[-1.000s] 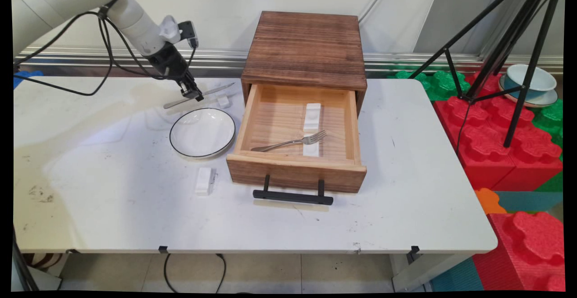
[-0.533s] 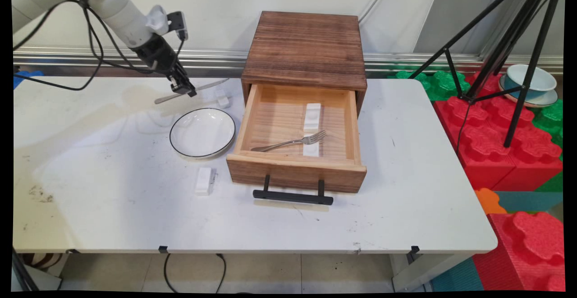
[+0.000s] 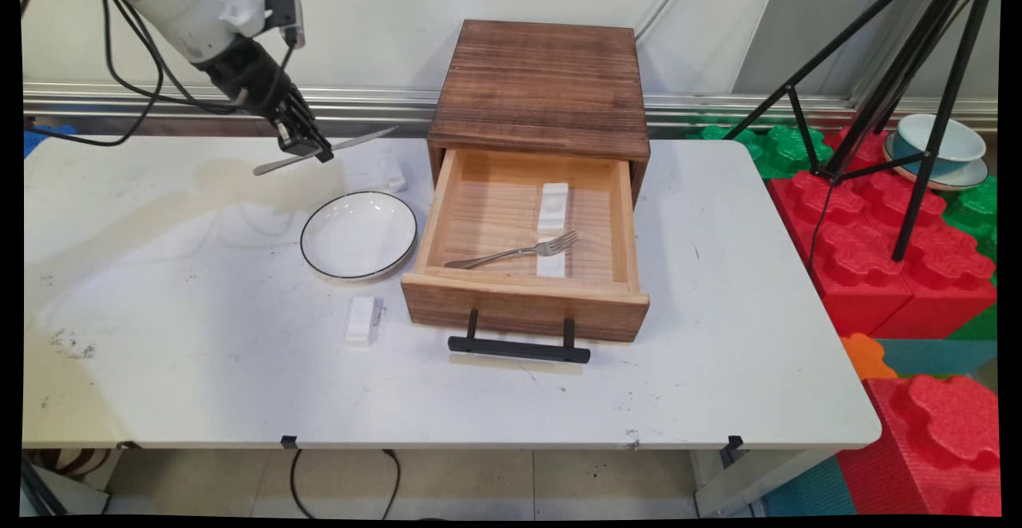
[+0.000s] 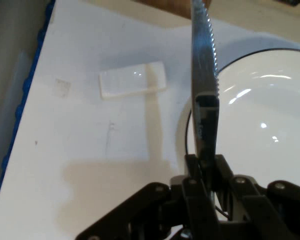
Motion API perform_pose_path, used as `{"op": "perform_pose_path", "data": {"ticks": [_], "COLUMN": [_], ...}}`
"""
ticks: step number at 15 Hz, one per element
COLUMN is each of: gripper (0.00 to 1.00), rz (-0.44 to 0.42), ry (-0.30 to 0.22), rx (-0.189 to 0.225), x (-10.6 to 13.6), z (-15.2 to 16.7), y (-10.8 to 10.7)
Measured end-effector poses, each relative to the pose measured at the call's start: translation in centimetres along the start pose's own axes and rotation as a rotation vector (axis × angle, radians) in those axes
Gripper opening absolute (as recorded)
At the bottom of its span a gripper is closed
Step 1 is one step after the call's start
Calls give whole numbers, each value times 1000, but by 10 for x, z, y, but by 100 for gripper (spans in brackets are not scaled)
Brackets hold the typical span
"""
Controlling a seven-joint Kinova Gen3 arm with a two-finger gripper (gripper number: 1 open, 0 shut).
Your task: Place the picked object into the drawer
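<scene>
My gripper (image 3: 306, 147) is shut on a metal knife (image 3: 351, 143) and holds it in the air above the table's far left, up and left of the white plate (image 3: 358, 234). In the hand view the knife (image 4: 203, 65), serrated along one edge, rises from between my closed fingers (image 4: 206, 172), with the plate (image 4: 260, 125) below to the right and a small white rest (image 4: 133, 80) on the table to the left. That rest (image 3: 392, 172) lies beyond the plate, near the wooden drawer box (image 3: 540, 89).
The open drawer (image 3: 528, 232) holds a fork (image 3: 515, 252) and two white rests (image 3: 552, 207). Another white rest (image 3: 362, 320) lies in front of the plate. A black tripod (image 3: 902, 73) and red foam blocks (image 3: 878, 248) stand to the right of the table.
My gripper has lifted the knife up and to the left, away from the rest and the plate. Nothing else has moved.
</scene>
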Motion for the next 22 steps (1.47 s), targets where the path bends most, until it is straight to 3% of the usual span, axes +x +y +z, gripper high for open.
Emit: {"op": "perform_pose_path", "data": {"ticks": [11,22], "gripper": [0,0], "rz": [26,64], "ry": [96,263], "rx": [-57,-120], "x": [19,81], "z": [-57,-83], "y": [38,77]}}
